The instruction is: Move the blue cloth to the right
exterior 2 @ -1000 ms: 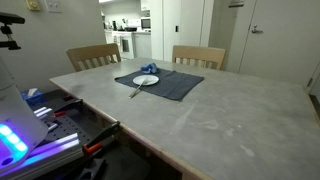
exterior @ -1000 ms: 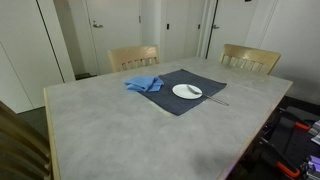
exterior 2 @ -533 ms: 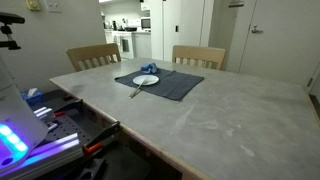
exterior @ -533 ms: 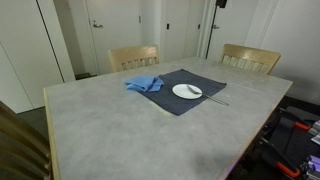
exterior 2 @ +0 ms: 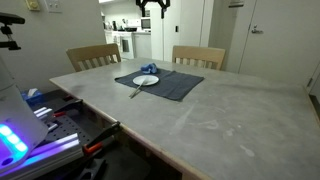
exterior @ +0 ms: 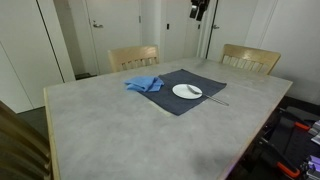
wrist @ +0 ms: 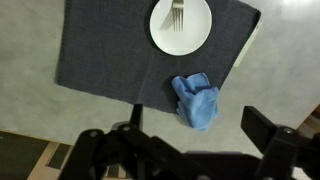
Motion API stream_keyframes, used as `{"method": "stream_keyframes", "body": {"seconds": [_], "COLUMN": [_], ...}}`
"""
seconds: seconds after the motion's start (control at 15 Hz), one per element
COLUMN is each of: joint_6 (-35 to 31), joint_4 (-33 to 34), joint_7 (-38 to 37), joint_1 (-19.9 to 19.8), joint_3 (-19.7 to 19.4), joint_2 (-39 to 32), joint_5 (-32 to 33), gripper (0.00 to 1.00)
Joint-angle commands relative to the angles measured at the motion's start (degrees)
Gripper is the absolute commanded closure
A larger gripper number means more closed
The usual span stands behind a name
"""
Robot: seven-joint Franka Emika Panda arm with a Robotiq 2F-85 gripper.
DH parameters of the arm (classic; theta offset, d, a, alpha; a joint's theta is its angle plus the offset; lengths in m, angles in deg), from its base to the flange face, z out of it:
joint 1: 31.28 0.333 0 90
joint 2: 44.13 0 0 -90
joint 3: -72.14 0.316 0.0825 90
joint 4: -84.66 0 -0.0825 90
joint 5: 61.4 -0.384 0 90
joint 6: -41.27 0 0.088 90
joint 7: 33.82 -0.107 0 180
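The blue cloth [exterior: 144, 84] lies crumpled on the table, overlapping the corner of a dark grey placemat [exterior: 185, 102]. In the wrist view the blue cloth [wrist: 196, 101] sits at the placemat's [wrist: 105, 55] edge, below a white plate [wrist: 181, 24]. My gripper [exterior: 200, 9] hangs high above the table, over the placemat's far side, and also shows in an exterior view [exterior 2: 153, 6]. In the wrist view its fingers [wrist: 185, 150] are spread wide, empty, with the cloth between and beyond them.
The plate [exterior: 187, 91] holds a fork [wrist: 177, 12]. Two wooden chairs [exterior: 133, 57] [exterior: 249, 58] stand at the table's far side. Another chair back [exterior: 20, 145] is at the near corner. Equipment lies beside the table [exterior 2: 40, 115].
My gripper has come into view at the top of both exterior views, moving over the placemat. The cloth, plate and placemat have not moved.
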State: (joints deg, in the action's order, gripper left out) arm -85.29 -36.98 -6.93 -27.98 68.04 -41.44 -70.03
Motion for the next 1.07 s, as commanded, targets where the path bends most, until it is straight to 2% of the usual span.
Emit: {"method": "stream_keyframes", "body": {"seconds": [0.0,0.2,0.27,0.33,0.53,0.67,1.0], "joint_6": [-3.1,-1.5,0.0,-2.4,-1.7,-0.8,-0.3], "joint_4": [3.5,5.5,5.5,3.4,4.3,2.8,8.2], "joint_7": [1.4,3.1,2.2,0.2,0.2,-3.7,-3.5], "joint_1": [-0.6,-1.4,-2.1,-1.5,-2.1,-1.6,-1.5], "joint_3": [2.1,3.6,3.5,4.1,4.1,4.2,5.4], "joint_2": [-6.3,-9.7,-9.5,-8.0,-9.1,-7.1,-13.8], "joint_5": [-2.2,-3.4,-3.1,-1.3,-1.4,0.5,2.6], "gripper": [0.00,0.00,0.00,0.00,0.00,0.00,0.00]}}
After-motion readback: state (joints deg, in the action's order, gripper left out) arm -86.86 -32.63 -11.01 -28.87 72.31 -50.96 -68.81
